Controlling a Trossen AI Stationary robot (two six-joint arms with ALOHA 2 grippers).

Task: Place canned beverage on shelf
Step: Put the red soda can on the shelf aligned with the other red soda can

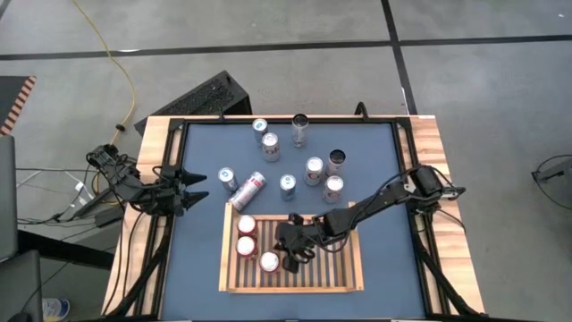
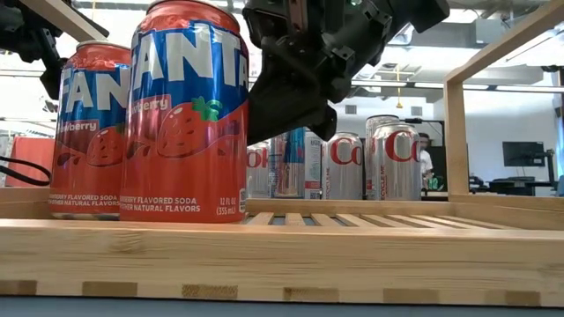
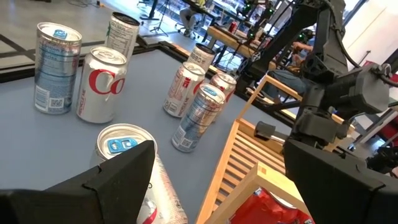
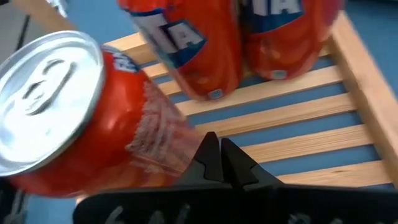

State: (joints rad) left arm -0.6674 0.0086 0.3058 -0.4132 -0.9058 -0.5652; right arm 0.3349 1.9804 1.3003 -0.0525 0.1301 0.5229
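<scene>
Hovering my right gripper, fingers pressed together on nothing, over the shelf beside three red Fanta cans standing inside it, I see my left gripper spread apart at the table's edge.

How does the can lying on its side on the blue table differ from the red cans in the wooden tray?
The tipped can lies on its side on the blue table outside the tray; the three Fanta cans stand upright inside it. The tipped can is mostly silver with some red; the Fanta cans are red-orange. All appear to be similar-size drink cans.
</scene>
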